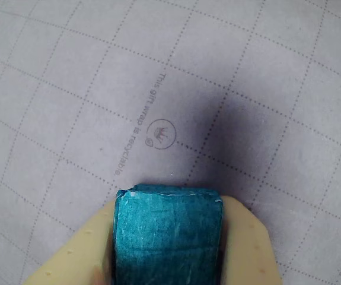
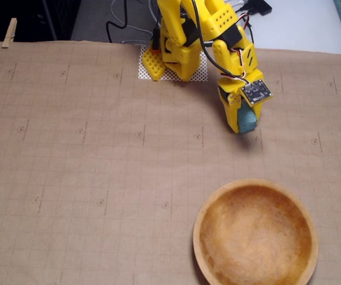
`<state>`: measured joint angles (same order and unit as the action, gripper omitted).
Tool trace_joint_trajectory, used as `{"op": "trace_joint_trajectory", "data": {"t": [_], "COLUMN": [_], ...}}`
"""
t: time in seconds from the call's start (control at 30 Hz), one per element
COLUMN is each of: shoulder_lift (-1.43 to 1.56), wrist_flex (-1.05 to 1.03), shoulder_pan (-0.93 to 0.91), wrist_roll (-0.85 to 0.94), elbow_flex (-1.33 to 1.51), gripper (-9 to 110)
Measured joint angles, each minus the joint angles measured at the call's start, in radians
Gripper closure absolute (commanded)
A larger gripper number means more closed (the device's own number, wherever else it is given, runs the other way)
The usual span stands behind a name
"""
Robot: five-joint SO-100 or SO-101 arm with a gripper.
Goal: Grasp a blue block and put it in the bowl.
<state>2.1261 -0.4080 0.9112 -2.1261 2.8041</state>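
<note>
My yellow gripper (image 2: 245, 126) is shut on the blue block (image 2: 247, 121), a small teal cuboid. In the wrist view the block (image 1: 167, 234) fills the space between the two pale fingers (image 1: 78, 252), held a little above the gridded paper. In the fixed view the gripper hangs at the upper right, above the paper with its shadow beside it. The wooden bowl (image 2: 203, 208) sits empty at the bottom right of the fixed view, below the gripper and apart from it.
Brown gridded wrapping paper (image 2: 87, 154) covers the table, clipped by clothespins (image 2: 9, 32) at the far corners. The arm's yellow base (image 2: 176, 53) stands at the top centre on a white mesh pad. Cables run behind it.
</note>
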Motion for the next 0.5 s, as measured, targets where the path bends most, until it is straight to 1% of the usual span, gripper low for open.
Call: {"op": "trace_joint_trajectory", "data": {"t": [0.27, 0.5], "shoulder_lift": [0.000, -0.002], "wrist_flex": [0.000, 0.000], "shoulder_pan": [0.000, 0.002], "wrist_roll": [0.000, 0.000], "elbow_flex": [0.000, 0.000], "gripper": [96, 104]}}
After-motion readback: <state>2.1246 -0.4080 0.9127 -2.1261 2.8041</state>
